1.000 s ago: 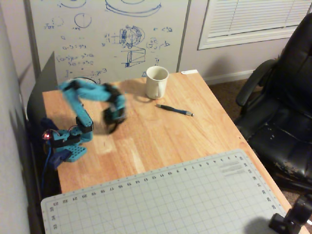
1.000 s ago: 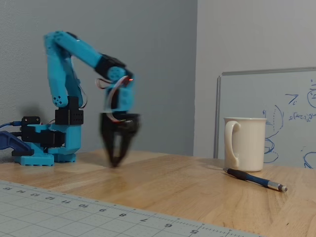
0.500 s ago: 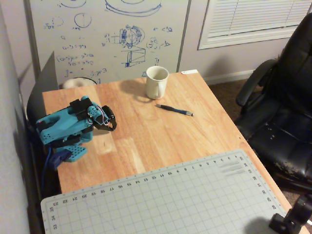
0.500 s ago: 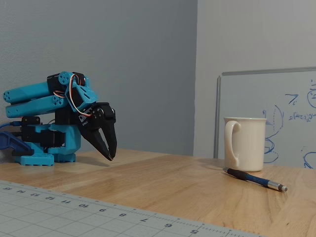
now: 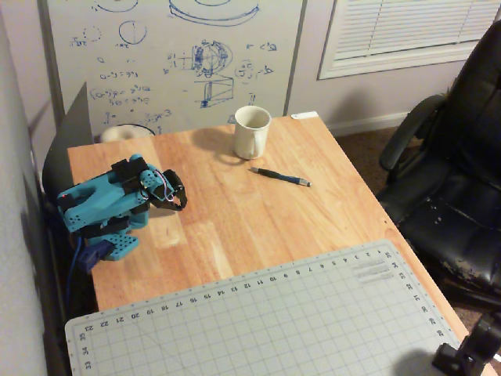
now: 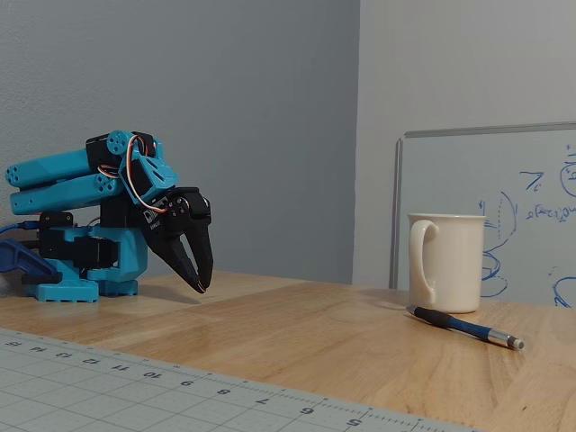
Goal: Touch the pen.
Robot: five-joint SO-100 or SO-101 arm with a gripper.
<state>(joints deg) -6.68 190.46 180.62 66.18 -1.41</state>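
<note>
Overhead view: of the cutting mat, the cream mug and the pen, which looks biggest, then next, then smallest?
1. Cutting mat, though it lies nearest the camera, which inflates it.
2. Cream mug.
3. Pen, about as long as the mug is tall but far thinner.

The blue arm (image 6: 85,193) sits folded low over its base (image 6: 76,270), upper links stacked and lying nearly level in the fixed view. The wrist tips downward, and the black gripper (image 6: 200,284) hangs with its tips pressed together, poised just above the surface, holding nothing.
</note>
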